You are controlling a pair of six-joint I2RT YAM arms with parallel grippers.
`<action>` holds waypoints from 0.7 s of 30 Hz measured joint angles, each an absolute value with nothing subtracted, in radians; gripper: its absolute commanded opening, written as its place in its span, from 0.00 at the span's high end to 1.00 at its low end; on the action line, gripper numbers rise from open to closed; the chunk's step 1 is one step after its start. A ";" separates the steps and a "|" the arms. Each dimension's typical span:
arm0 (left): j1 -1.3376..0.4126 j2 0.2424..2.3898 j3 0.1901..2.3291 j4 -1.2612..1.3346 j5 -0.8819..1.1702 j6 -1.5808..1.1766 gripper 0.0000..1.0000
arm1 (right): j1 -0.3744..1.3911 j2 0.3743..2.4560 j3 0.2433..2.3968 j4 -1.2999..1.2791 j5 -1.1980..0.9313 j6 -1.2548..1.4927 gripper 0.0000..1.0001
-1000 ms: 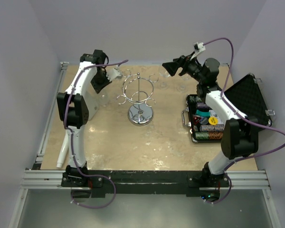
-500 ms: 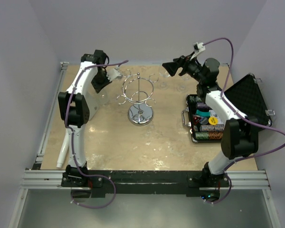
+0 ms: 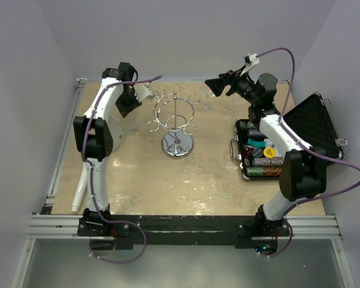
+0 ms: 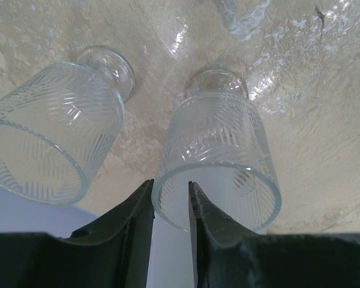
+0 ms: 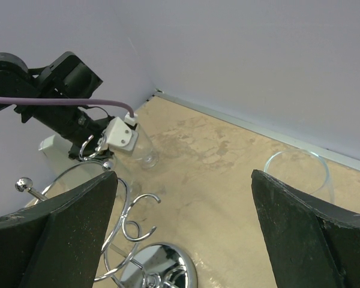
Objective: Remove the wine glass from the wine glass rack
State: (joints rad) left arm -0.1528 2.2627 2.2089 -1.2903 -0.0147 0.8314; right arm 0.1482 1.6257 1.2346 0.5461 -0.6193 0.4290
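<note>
**A:** A mottled beige tabletop is closed in by pale lilac walls, and the chrome wine glass rack is stood at its middle. Where is the wine glass found?

**B:** Off the rack. It is set upright on the tabletop at the far left, just beside a second ribbed glass and well apart from the rack. No glass can be made out on the hooks from overhead.

**A:** How are the left jaws set?

**B:** They are parted only a little and straddle the glass's near rim, one outside the wall and one inside. Space is seen beside the rim, so the glass is judged to be borne by the tabletop rather than pinched.

**A:** And the right jaws?

**B:** They are spread wide with nothing between them and held raised beyond the rack, above a third glass. That arm is judged to be kept out of the way.
</note>
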 measured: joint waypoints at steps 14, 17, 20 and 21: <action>-0.153 2.262 2.209 -1.288 -0.015 0.830 0.63 | 0.148 1.626 1.235 0.546 -0.620 0.428 0.01; -0.153 2.262 2.209 -1.288 -0.016 0.830 0.61 | 0.148 1.626 1.235 0.546 -0.619 0.428 0.02; -0.153 2.259 2.209 -1.288 -0.017 0.831 0.56 | 0.148 1.626 1.235 0.546 -0.619 0.428 0.01; -0.153 2.257 2.210 -1.289 -0.017 0.831 0.55 | 0.148 1.626 1.235 0.546 -0.619 0.427 0.02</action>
